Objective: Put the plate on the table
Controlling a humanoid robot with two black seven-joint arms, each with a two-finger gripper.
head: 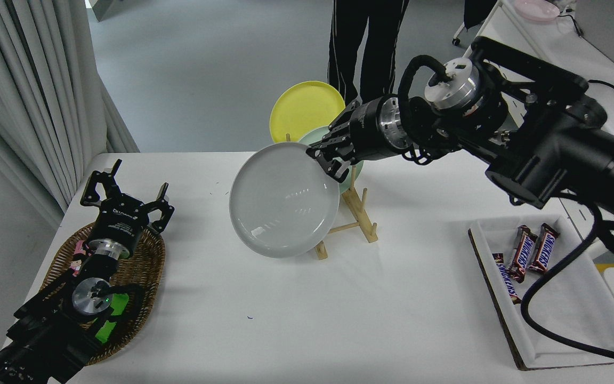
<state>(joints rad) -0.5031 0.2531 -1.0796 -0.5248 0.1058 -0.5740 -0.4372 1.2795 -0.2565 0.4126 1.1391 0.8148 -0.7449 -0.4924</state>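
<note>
Light: bright, even, from overhead.
Glare: small glints on the plate (284, 200).
Shadows: soft, just beneath the plate.
Focus: sharp throughout.
</note>
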